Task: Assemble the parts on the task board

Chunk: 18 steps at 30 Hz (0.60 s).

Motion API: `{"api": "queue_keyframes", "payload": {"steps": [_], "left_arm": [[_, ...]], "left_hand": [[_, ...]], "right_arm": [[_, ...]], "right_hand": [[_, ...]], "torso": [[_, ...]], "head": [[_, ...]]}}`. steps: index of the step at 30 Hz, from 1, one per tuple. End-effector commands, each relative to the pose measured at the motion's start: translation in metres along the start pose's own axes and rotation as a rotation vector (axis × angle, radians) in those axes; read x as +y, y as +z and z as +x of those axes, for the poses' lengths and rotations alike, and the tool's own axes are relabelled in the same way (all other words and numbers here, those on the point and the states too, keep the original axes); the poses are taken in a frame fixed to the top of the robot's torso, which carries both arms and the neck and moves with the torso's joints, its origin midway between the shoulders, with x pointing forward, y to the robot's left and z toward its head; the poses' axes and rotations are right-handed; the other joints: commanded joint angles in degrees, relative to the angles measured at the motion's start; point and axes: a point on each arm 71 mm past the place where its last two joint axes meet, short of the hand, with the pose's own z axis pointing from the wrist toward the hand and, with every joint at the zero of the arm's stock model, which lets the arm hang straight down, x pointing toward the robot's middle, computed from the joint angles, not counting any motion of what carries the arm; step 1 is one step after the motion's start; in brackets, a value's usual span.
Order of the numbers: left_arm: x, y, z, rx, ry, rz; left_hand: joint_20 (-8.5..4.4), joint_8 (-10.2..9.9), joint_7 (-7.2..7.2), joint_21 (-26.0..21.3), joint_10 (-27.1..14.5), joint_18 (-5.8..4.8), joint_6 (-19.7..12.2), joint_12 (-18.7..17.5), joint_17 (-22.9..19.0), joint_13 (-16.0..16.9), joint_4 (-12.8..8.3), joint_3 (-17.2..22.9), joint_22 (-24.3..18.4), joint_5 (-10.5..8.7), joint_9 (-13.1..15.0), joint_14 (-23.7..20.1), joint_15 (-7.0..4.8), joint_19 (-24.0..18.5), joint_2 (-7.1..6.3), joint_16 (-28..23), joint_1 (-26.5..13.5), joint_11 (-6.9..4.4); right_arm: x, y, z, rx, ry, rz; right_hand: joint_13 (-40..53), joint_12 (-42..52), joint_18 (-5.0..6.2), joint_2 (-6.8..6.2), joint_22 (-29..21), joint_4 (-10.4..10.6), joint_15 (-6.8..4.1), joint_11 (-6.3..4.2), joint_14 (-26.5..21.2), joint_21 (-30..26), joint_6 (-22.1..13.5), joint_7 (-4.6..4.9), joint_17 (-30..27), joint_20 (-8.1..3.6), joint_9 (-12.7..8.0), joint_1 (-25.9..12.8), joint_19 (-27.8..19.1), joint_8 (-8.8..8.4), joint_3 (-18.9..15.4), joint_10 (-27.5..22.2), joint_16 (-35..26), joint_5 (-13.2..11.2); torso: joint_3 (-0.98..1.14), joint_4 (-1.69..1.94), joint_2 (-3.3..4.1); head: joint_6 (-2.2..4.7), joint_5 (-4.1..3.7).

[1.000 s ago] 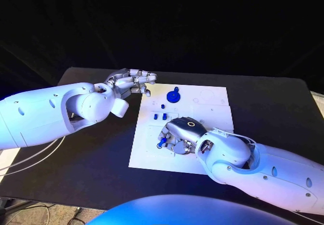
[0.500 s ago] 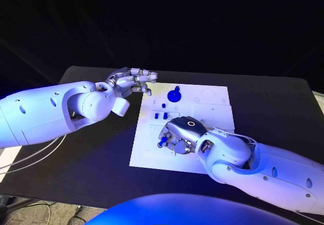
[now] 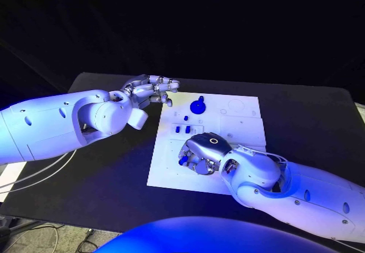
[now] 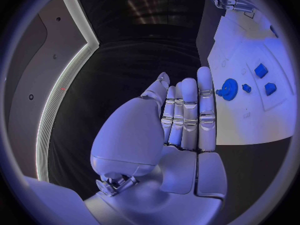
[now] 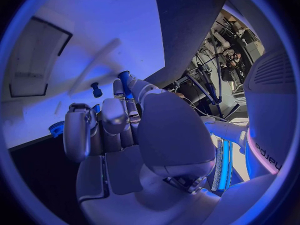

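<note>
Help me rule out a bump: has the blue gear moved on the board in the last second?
No. The blue gear sits at the same spot on the task board, near its far edge, just beyond the small blue parts.

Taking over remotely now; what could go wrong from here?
The right hand pinches a small blue part at its fingertips over the task board; the thin grip could let it slip. Loose blue pieces lie just beyond it and could be knocked. The left hand hovers near the blue gear.
</note>
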Motion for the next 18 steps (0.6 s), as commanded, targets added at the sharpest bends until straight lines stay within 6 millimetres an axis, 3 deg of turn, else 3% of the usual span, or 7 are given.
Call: {"api": "queue_keyframes", "payload": {"steps": [1, 6, 10, 13, 18], "left_arm": [[-0.0011, 0.0005, 0.0028, 0.022, -0.002, 0.013], [-0.0011, 0.0008, 0.0030, 0.023, -0.002, 0.013], [-0.0010, 0.0010, 0.0033, 0.023, -0.002, 0.012], [-0.0010, 0.0011, 0.0034, 0.022, -0.002, 0.012], [-0.0010, 0.0012, 0.0034, 0.022, -0.002, 0.012]], "left_hand": [[0.16, 0.4, 0.04, -0.2, -0.3, 0.64, -0.4, -0.2, -0.1, -0.1, -0.3, 0.0, -0.1, -0.11, -0.1, 0.0, -0.09, 0.4, 0.44, -0.2, 0.3, -0.06], [0.16, 0.4, 0.04, -0.2, -0.3, 0.64, -0.4, -0.2, -0.1, -0.1, -0.3, 0.0, -0.1, -0.11, -0.1, 0.0, -0.09, 0.4, 0.44, -0.2, 0.3, -0.06], [0.16, 0.4, 0.04, -0.2, -0.3, 0.64, -0.4, -0.2, -0.1, -0.1, -0.3, 0.0, -0.1, -0.11, -0.1, 0.0, -0.09, 0.4, 0.44, -0.2, 0.3, -0.06], [0.16, 0.4, 0.04, -0.2, -0.3, 0.64, -0.4, -0.2, -0.1, -0.1, -0.3, 0.0, -0.1, -0.11, -0.1, 0.0, -0.09, 0.4, 0.44, -0.2, 0.3, -0.06], [0.16, 0.4, 0.05, -0.3, -0.3, 0.63, -0.4, -0.2, -0.1, -0.1, -0.3, 0.0, -0.1, -0.11, -0.1, 0.0, -0.09, 0.4, 0.46, -0.2, 0.3, -0.05]], "right_arm": [[0.0006, 0.0000, 0.0049, 0.037, -0.035, 0.011], [0.0023, 0.0009, 0.0049, 0.034, -0.045, 0.011], [0.0037, 0.0019, 0.0053, 0.030, -0.049, 0.008], [0.0045, 0.0024, 0.0056, 0.026, -0.049, 0.004], [0.0054, 0.0022, 0.0044, 0.005, -0.057, 0.002]], "right_hand": [[0.0, -0.4, 0.66, 0.07, -0.1, -0.1, 0.19, 0.26, 0.5, -0.2, 0.2, 0.08, -0.1, 0.06, 0.1, -0.2, -0.3, 0.06, 0.1, 0.0, 0.1, 0.2], [0.0, -0.7, 0.68, -0.25, -0.2, -0.1, 0.32, 0.42, 0.4, -0.3, -0.2, 0.21, -0.1, 0.17, 0.0, -0.7, -0.4, -0.20, 0.0, -0.4, 0.1, 0.2], [-0.2, -1.3, 0.83, -1.78, -1.0, 0.4, 1.00, 1.15, 0.3, -0.9, -3.4, 0.87, -0.4, 0.66, -0.8, -2.7, -0.9, -0.97, -1.1, -2.7, -0.1, 0.3], [-0.3, -1.2, 1.71, -3.71, -4.8, 1.0, 1.37, 1.67, -0.4, -3.6, -9.1, 0.03, -2.9, 1.11, -1.7, -4.9, -3.1, -0.88, -3.6, -6.9, -1.8, 0.4], [-0.1, -0.5, 2.59, -3.32, -9.1, 1.1, 1.94, 2.45, -1.4, -7.0, -13.6, -1.35, -6.8, 1.67, -1.6, -5.4, -5.3, -0.85, -7.6, -11.8, -4.9, 0.1]], "torso": [[0.02, -0.03, -0.03], [0.04, 0.01, -0.03], [0.01, 0.01, -0.06], [0.02, -0.02, -0.02], [0.08, -0.04, -0.04]], "head": [[0.00, 0.02], [0.00, 0.07], [0.00, 0.07], [0.00, 0.15], [0.00, 0.21]]}}
